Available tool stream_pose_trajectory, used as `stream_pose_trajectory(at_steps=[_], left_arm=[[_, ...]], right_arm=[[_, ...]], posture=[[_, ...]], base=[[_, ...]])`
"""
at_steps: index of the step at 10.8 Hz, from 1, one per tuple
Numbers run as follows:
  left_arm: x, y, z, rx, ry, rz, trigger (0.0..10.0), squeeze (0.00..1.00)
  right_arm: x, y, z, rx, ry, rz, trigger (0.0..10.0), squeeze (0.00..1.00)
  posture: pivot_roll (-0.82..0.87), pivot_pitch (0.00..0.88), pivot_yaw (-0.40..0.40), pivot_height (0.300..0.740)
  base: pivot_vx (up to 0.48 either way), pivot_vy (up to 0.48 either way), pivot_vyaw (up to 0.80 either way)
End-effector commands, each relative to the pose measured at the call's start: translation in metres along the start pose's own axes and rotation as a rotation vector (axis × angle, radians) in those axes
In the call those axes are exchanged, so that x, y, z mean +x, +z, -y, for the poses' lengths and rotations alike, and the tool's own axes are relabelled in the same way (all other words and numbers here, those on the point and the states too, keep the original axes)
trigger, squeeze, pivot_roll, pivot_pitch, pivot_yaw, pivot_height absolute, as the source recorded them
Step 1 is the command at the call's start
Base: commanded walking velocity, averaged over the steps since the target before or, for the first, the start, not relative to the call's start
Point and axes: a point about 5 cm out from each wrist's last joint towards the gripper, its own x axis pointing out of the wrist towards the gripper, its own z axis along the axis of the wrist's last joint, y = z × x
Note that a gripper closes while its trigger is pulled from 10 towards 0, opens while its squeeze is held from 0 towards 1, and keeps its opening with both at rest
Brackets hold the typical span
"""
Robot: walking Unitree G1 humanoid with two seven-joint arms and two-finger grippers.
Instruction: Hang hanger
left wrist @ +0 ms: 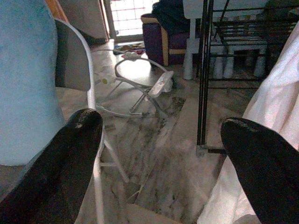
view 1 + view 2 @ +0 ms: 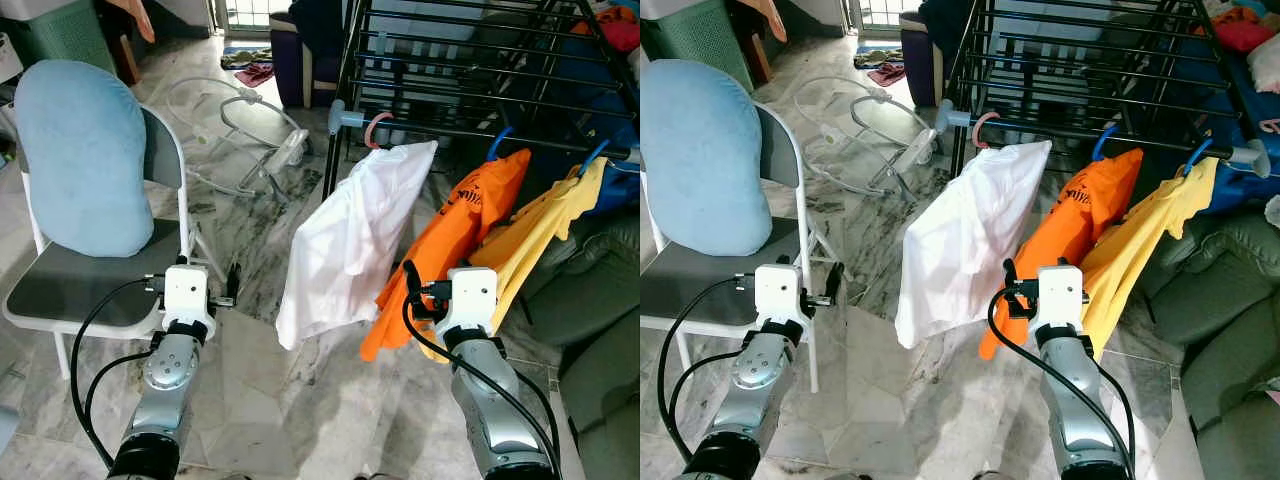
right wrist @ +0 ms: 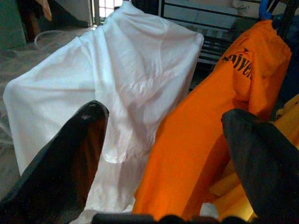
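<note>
A white shirt (image 2: 350,245) hangs on a pink hanger (image 2: 375,128) hooked over the front rail of a black drying rack (image 2: 470,100). Beside it on the same rail hang an orange shirt (image 2: 460,240) and a yellow shirt (image 2: 545,235), each on a blue hanger. My right gripper (image 3: 163,114) is open and holds nothing; it is low in front of the white and orange shirts. My left gripper (image 1: 161,126) is also open and holds nothing, next to the chair and left of the white shirt.
A grey folding chair (image 2: 70,285) with a blue cushion (image 2: 85,155) stands close on my left. A white tubular bouncer frame (image 2: 250,130) lies on the marble floor behind it. A dark sofa (image 2: 590,290) is at the right.
</note>
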Motion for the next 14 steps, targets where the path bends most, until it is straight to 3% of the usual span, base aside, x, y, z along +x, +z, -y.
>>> stream_pose_trajectory(at_steps=[1,5,8,9,10,11,14], left_arm=[[0.02,-0.027,0.023,-0.317,-0.18,-0.292,10.0,0.0],[0.03,-0.008,0.031,-0.275,-0.216,-0.208,10.0,0.0],[0.031,-0.011,0.02,-0.272,-0.198,-0.212,10.0,0.0],[0.034,0.002,0.005,-0.258,-0.109,-0.119,10.0,0.0],[0.037,0.013,0.002,-0.251,-0.097,-0.064,10.0,0.0],[0.045,0.041,0.001,-0.196,-0.104,0.072,10.0,0.0],[0.06,0.085,-0.019,-0.127,0.028,0.246,10.0,0.0]], right_arm=[[-0.001,-0.044,0.03,0.095,-0.248,-0.231,10.0,0.0],[0.012,-0.035,0.024,0.061,-0.258,-0.181,10.0,0.0],[0.014,-0.033,0.025,-0.013,-0.248,-0.13,10.0,0.0],[0.018,-0.012,0.02,-0.081,-0.172,-0.026,10.0,0.0],[0.018,-0.005,0.02,-0.104,-0.154,0.011,10.0,0.0],[0.02,0.013,0.02,-0.135,-0.131,0.085,10.0,0.0],[0.029,0.042,0.014,-0.13,-0.11,0.194,10.0,0.0]], posture=[[-0.13,0.062,0.001,0.74],[-0.09,0.1,0.057,0.74],[-0.07,0.104,0.047,0.74],[-0.07,0.103,0.031,0.74],[-0.07,0.104,0.02,0.74],[-0.06,0.106,0.006,0.74],[-0.05,0.109,-0.001,0.74]], base=[[0.0,0.0,0.0],[0.0,0.0,0.0],[0.0,0.0,0.0],[0.0,0.0,0.0],[0.0,0.0,0.0],[0.0,0.0,0.0],[0.0,0.0,0.0]])
